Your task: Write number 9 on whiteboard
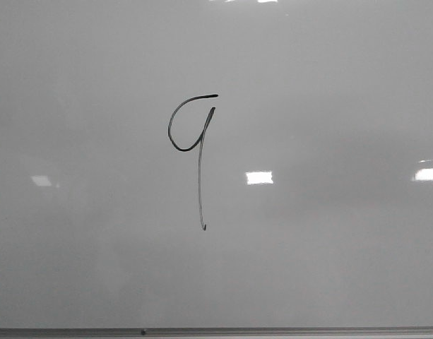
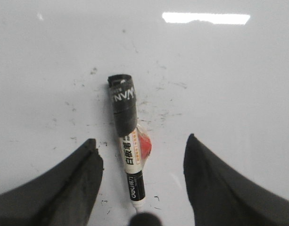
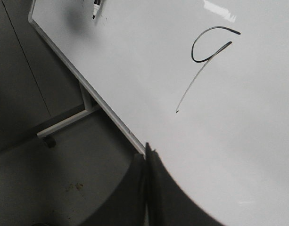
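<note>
The number 9 [image 1: 193, 145] is drawn in thin black line near the middle of the whiteboard [image 1: 329, 254]; it also shows in the right wrist view [image 3: 208, 52]. A black-and-white marker [image 2: 128, 148] lies on the board between the fingers of my left gripper [image 2: 142, 162], which is open and not touching it. The marker also shows small at the board's far corner in the right wrist view [image 3: 96, 6]. My right gripper [image 3: 146, 153] is shut and empty, at the board's lower edge. Neither gripper shows in the front view.
A thin metal strip [image 1: 216, 331] runs along the board's lower edge. The right wrist view shows the board's stand leg with a wheel [image 3: 50, 139] and dark floor below. Bright light reflections [image 1: 259, 177] lie on the board.
</note>
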Controlling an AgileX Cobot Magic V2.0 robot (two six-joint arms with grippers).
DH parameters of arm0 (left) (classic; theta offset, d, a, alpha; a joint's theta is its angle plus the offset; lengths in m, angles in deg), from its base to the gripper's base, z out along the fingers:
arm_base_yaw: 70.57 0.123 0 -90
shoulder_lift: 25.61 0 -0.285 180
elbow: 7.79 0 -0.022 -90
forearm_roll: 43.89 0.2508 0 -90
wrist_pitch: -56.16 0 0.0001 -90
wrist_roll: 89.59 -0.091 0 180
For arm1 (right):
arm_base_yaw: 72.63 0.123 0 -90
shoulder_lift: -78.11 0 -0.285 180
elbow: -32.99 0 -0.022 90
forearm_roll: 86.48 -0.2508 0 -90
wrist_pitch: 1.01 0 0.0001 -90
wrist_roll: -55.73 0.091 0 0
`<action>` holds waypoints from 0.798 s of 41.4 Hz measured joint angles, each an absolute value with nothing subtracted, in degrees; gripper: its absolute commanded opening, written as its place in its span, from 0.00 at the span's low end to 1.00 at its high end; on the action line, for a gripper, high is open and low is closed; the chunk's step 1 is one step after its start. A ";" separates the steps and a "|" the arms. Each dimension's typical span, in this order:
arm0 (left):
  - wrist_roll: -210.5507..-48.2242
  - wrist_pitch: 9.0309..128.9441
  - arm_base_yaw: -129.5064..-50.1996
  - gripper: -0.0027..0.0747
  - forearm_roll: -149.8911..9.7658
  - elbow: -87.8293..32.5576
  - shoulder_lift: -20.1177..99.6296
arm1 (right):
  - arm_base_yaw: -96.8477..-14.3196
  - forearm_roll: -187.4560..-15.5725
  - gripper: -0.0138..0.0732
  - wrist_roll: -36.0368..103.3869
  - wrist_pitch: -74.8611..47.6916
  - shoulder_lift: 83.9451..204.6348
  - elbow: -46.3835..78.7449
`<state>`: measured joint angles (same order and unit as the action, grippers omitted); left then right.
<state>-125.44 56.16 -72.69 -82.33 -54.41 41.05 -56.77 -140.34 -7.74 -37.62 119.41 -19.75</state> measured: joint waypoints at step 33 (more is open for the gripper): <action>-125.44 68.64 -72.69 0.01 -81.78 -63.74 6.33 | -56.77 -140.34 0.08 -7.74 -37.72 119.41 -19.75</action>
